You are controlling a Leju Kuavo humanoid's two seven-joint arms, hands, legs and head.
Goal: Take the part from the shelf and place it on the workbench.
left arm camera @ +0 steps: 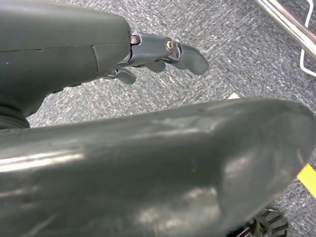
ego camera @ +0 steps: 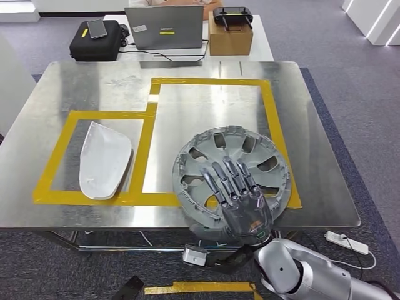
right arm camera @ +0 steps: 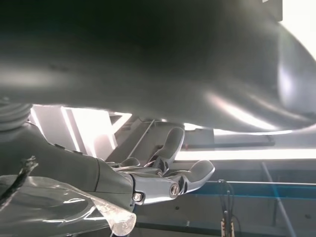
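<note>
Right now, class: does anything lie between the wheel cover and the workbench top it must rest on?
Nothing visible does. The wheel cover already lies on the workbench, with the right hand spread over its near side.

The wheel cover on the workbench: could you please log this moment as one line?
wheel cover: on workbench, partly inside right taped box | right hand: flat on top of cover | white panel: in left taped box

The right hand (ego camera: 238, 197) is dark grey, with slim jointed fingers (ego camera: 222, 178) and a small green mark at the wrist. Its arm (ego camera: 306, 275) is rounded silver. Bright screws dot the left hand (left arm camera: 149, 52).
</note>
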